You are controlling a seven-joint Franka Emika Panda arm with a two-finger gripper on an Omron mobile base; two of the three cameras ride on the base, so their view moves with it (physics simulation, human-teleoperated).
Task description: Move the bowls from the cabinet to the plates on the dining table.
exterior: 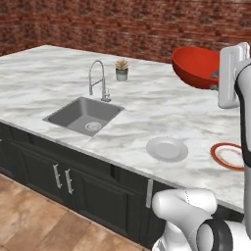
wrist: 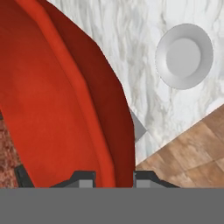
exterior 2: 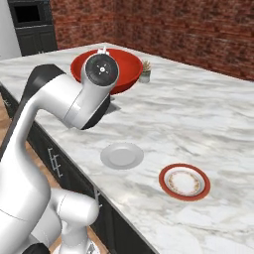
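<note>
the glossy red bowl (exterior: 196, 66) hangs tilted in the air at the upper right of the left base view, above the marble dining table (exterior: 44, 83). low on that top lie a pale white-grey plate (exterior: 167, 149) and, well apart, a red-orange plate (exterior 2: 184, 181).

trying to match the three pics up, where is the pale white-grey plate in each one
Left base view: pale white-grey plate lower middle, near the dining table front edge.
Right base view: centre, left of the red-orange plate.
Hand view: upper right, beside the held red bowl.
Shared landmark: the red bowl.
</note>
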